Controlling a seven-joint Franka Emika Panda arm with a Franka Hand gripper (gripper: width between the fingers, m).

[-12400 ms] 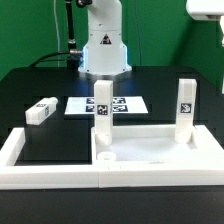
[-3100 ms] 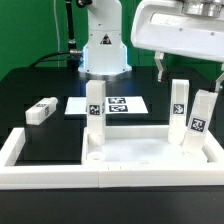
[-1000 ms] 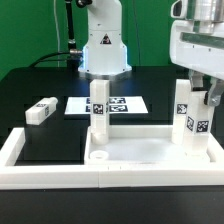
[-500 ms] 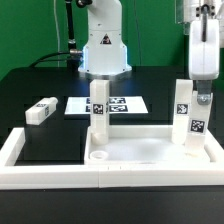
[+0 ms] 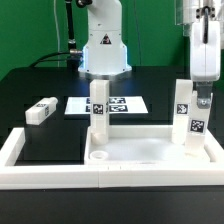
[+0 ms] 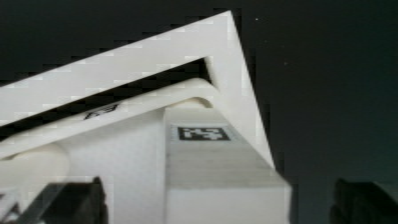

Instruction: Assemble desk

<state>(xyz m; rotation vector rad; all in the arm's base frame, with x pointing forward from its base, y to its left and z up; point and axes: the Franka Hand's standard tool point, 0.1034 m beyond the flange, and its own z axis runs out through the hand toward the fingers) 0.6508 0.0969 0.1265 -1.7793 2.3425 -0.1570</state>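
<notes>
Gripper (image 5: 204, 99) parked at top of outer leg (image 5: 196, 130) on exterior view's right, not clamped, stood upright on tabletop (image 5: 140, 150), second leg (image 5: 181, 105) just beside.

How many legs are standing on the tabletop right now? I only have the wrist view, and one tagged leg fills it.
Observer: Three: a back leg on the exterior view's left, a back leg on the exterior view's right, and the front leg under the gripper, all on the tabletop.
Operator: Where is the fourth?
Observer: The loose leg lies on its side on the table, on the exterior view's left, apart from the tabletop, beside the marker board.
Operator: Does the front leg stand straight?
Observer: It looks upright, near the tabletop's edge on the exterior view's right. The gripper is not clamping it.
</notes>
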